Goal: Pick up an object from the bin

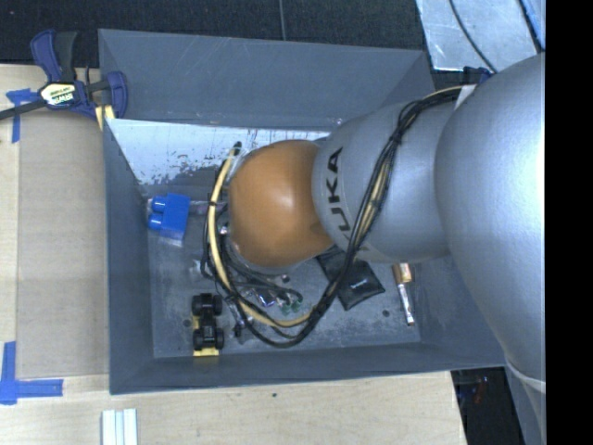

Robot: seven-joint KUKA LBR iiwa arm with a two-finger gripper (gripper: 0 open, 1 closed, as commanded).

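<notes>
Arm comes in from the right over the bin, wrist cover above the middle of the floor, cables hanging off it toward the near wall. Block lies left of the cover, near the left wall; toy vehicle sits in the near-left corner, in front of the block and just left of the cables. Flat piece lies right of the cables, partly under the arm, with a thin stick just beside it on the right, near the right wall.
</notes>
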